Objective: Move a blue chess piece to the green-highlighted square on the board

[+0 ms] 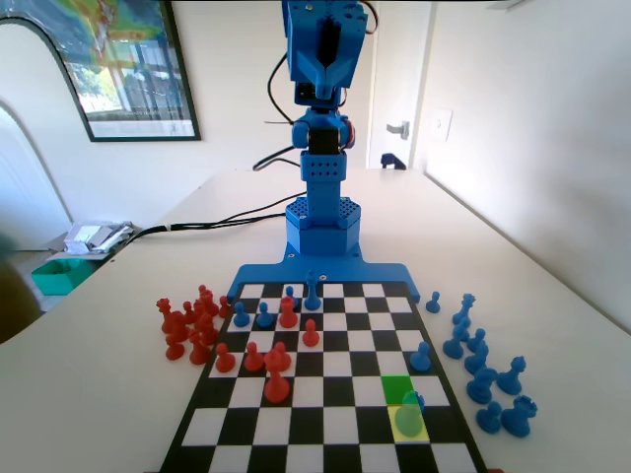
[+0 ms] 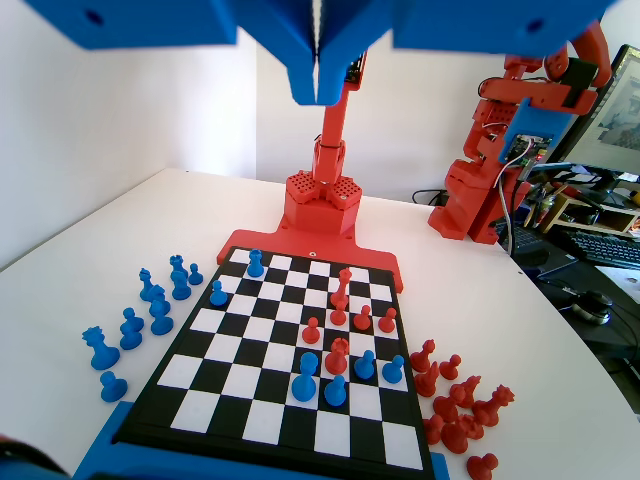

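Observation:
On the board (image 1: 325, 426), the blue chess piece (image 1: 408, 412), tinted teal, stands on the pale yellow square near the front right in the fixed view. The green-highlighted square (image 1: 396, 387) lies just behind it and holds nothing. In the wrist view the same piece (image 2: 255, 263) stands near the board's far left corner. My gripper (image 2: 318, 95) hangs high above the board (image 2: 250, 405), shut with its jaws pressed together and nothing between them, far from the piece.
Several red pieces (image 1: 189, 325) cluster off the board's left edge in the fixed view, and several blue ones (image 1: 483, 365) off its right edge. Red pieces (image 1: 276, 379) and blue pieces (image 1: 312, 294) stand on the board's middle and far rows. A blue pawn (image 1: 421, 357) stands behind the green square.

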